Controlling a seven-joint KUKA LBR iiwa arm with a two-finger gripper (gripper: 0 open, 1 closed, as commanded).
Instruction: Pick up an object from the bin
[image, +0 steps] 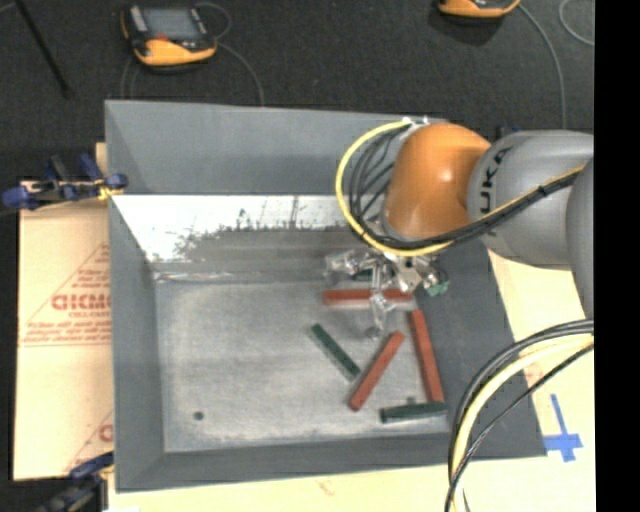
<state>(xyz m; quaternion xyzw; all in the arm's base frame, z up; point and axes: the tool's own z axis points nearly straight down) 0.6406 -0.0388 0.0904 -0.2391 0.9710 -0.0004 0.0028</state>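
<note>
A gripper (385, 285) hangs low in a grey bin (230, 340), directly over a flat red stick (350, 296); whether it is spread or closed cannot be told. A green stick (335, 350) lies just below that red stick. An off-centre grasp would likely push the red stick aside.

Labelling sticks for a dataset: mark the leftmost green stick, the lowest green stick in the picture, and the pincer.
leftmost green stick (335, 350): camera view, on its middle.
lowest green stick (412, 410): camera view, on its middle.
pincer (384, 290): camera view, on its metal tip.
</note>
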